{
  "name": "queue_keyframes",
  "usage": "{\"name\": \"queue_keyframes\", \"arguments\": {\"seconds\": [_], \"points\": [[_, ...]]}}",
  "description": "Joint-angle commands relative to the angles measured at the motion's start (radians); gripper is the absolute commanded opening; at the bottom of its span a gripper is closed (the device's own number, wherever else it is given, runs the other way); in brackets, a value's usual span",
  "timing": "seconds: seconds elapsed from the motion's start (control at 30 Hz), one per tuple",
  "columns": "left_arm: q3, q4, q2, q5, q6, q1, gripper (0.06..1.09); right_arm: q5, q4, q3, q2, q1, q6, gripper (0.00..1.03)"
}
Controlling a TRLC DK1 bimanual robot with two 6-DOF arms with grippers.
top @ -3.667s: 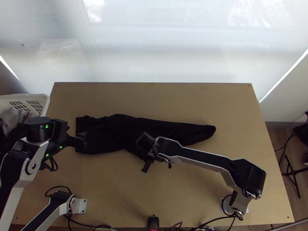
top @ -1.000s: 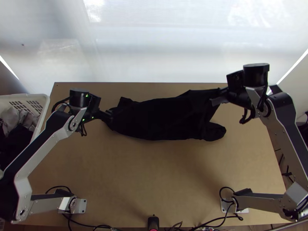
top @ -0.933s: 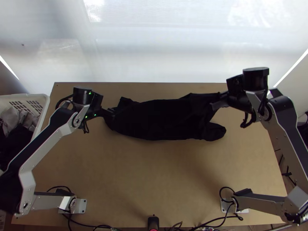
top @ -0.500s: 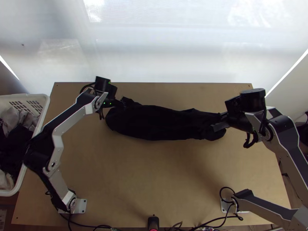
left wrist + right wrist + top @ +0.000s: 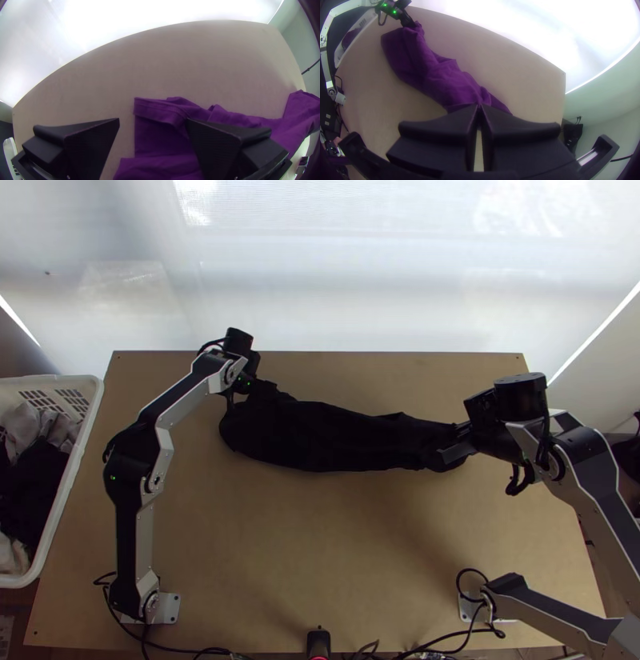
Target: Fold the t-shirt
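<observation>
A robot lab, most likely: two arms (image 5: 144, 520) stand on metal plates (image 5: 169, 609) along the near side of a wooden table (image 5: 320, 540), with loose cables (image 5: 184, 650) strung between them. A white basket (image 5: 16, 579) of cloth (image 5: 34, 480) sits at the left. Across the far side runs a pale backdrop (image 5: 320, 292), and a plain wall (image 5: 606, 103) rises at the right.

Left gripper (image 5: 262, 389) spread wide; right gripper (image 5: 446, 450) pinched tight.
</observation>
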Motion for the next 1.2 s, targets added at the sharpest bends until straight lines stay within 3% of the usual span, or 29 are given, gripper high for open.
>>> {"name": "queue_keyframes", "arguments": {"seconds": [0.0,0.07,0.23,0.5,0.8,1.17], "points": [[0.103,-0.040,0.078,0.001,-0.012,-0.006,0.93,0.004,0.001,-0.003,0.001,0.001,-0.011,0.03],[0.115,-0.043,0.092,0.001,-0.011,-0.011,0.83,0.006,0.001,-0.003,0.000,0.001,-0.012,0.03],[0.118,-0.059,0.120,-0.001,-0.009,-0.021,0.81,0.012,0.001,-0.002,-0.005,0.000,-0.012,0.03],[0.141,-0.071,0.127,0.009,-0.006,-0.012,0.10,0.018,0.001,0.003,-0.014,-0.002,-0.012,0.03],[0.143,-0.109,-0.121,0.013,-0.055,0.063,0.09,0.041,0.032,0.072,0.006,-0.014,-0.011,0.03],[0.163,-0.059,-0.575,0.015,-0.092,0.181,0.09,0.084,0.104,0.393,0.112,-0.015,-0.031,0.03]]}}
